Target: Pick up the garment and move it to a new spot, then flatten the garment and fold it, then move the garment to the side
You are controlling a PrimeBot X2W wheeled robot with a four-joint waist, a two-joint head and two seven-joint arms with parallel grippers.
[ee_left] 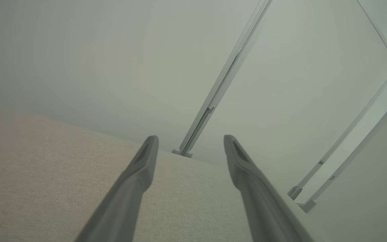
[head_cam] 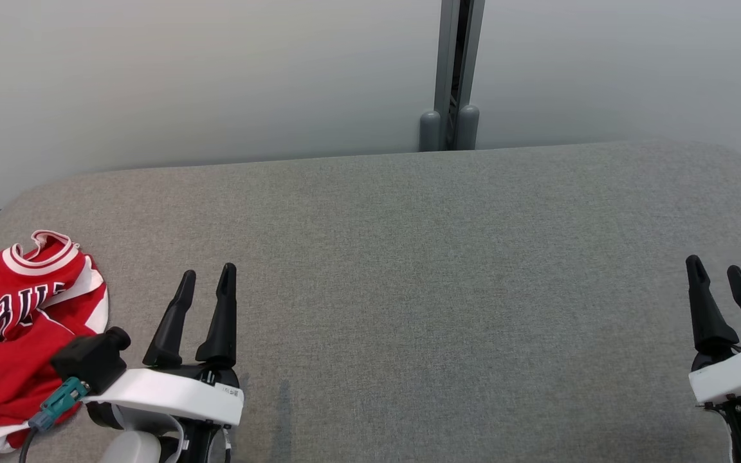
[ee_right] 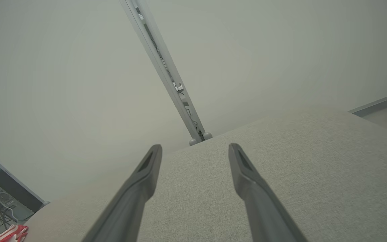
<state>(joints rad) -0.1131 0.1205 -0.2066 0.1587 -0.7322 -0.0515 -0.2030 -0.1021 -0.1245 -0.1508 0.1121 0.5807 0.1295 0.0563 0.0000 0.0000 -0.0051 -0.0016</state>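
Since the table carries the jersey in a crumpled heap at its far-left edge, treat the task as not started.

**1. Progress (est.)**
- Jersey: red w/ white trim, bunched, collar toward the wall, lettering partly folded under. It is not lifted, moved, flattened or folded. The right wrist view shows a corner of it at lower left.
- L gripper: jaws apart, nothing between them. It hovers over the table just right of the jersey, fingers pointing at the wall. The L arm's camera block overlaps the jersey in head view, so you can't confirm contact.
- R gripper: jaws apart, nothing held. It sits at the table's far right, well apart from the jersey.

**2. Steps left: all, in seq.**
1. Pick up the jersey and move it to a new spot.
2. Flatten.
3. Fold.
4. Move to the side.

Expect the L gripper to take the first grab, since it is nearest. The R must cross the table to assist.

**3. Qty**
- Wall: 1 (2 panels)
- Table: 1
- Post: 1, betw. the panels
- Jersey: 1
- Grippers: 2
- Fingers: 4 (2 per gripper)
- Post feet: 2
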